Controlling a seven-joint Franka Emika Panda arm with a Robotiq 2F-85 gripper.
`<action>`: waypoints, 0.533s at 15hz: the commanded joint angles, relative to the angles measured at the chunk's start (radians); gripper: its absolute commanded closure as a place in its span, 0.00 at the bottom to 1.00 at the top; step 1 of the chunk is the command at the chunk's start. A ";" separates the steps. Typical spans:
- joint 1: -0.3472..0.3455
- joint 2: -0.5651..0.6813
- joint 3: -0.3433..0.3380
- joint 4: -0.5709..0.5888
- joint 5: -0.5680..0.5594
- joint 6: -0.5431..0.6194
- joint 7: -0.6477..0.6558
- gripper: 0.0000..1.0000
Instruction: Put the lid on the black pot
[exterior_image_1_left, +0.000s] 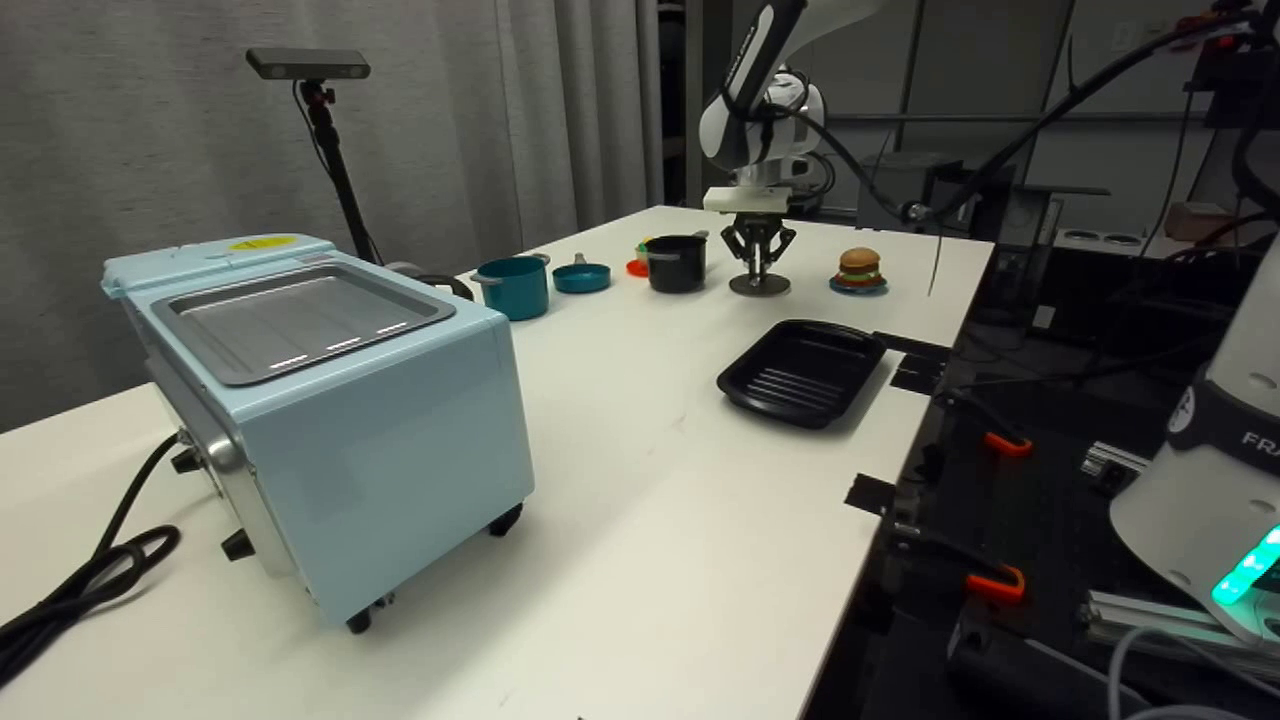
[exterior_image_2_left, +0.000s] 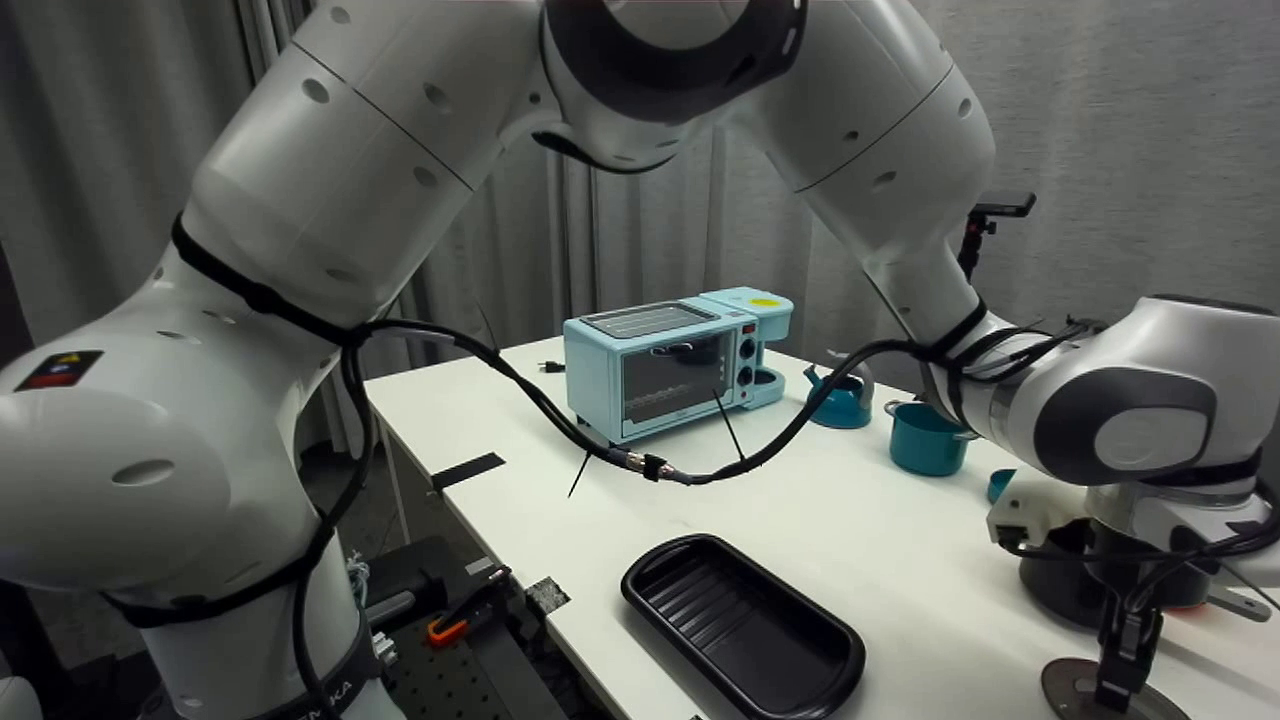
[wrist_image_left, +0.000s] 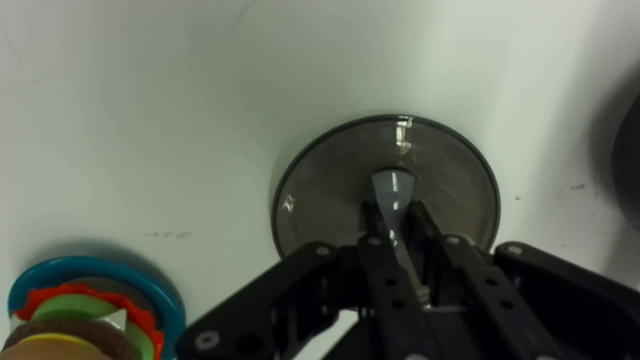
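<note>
Got the gripper down over the lid, pinched in narrow, with a finger on either side of the grey knob. Looks like a proper hold on it, going by the wrist view. Can't tell if flat on the table or slightly above, tbh.

Seeing the lid beside the black pot rather than on it, near but apart, pretty much between that pot and a toy burger on a blue plate. Same deal in the wrist view, with just a slice of dark pot at the right edge and the burger cut off down in the bottom left corner.

Also spotting a small teal pan and a bigger teal pot in a row past the black one, plus something red, partly hidden behind the black pot and too small to make out. Got a black tray in both exterior views too, lying apart from the lid. Off past the teal pot, a light blue toaster oven with a teal kettle near it in an exterior view.
</note>
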 joint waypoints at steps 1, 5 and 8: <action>0.001 -0.034 -0.018 0.007 0.002 -0.028 -0.043 0.96; 0.006 -0.073 -0.021 0.029 -0.002 -0.062 -0.063 0.96; 0.013 -0.121 -0.016 0.019 -0.003 -0.079 -0.080 0.96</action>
